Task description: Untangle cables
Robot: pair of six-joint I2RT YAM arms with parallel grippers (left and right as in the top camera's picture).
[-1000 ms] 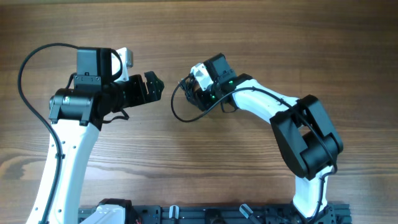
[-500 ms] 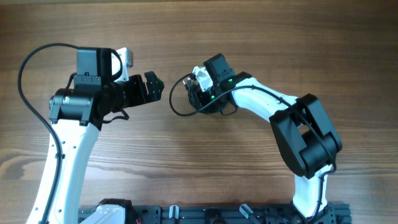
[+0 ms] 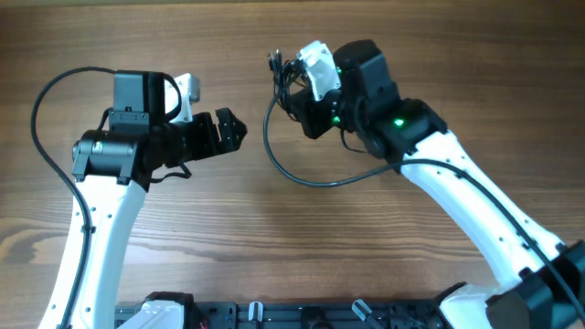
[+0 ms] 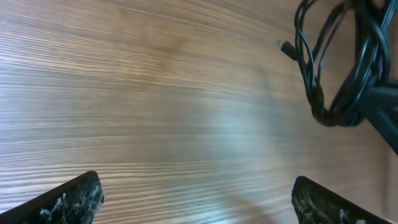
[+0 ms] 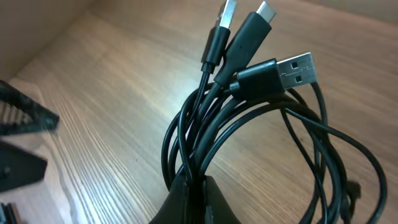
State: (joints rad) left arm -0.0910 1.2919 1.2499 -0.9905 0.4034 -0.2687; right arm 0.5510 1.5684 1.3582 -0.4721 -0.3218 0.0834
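Note:
A tangled bundle of black cables [image 5: 249, 124] with several USB plugs [image 5: 292, 68] at its top fills the right wrist view. My right gripper [image 5: 196, 193] is shut on the strands at the bundle's lower part. From overhead, the right gripper [image 3: 294, 91] holds the cables [image 3: 285, 68] up at the far middle of the table. My left gripper [image 3: 233, 131] stands open to the left of the bundle, apart from it. In the left wrist view the cables [image 4: 348, 68] hang at the upper right, beyond the open left gripper [image 4: 196, 202].
The wooden table [image 3: 274, 256] bears nothing else. A black rail [image 3: 302, 315] runs along the near edge between the two arm bases. The left arm's own black cable [image 3: 46, 110] arcs out on the far left.
The right gripper has closed on the bundle and raised it toward the far side. The cables have come off the table. The left arm has stayed still.

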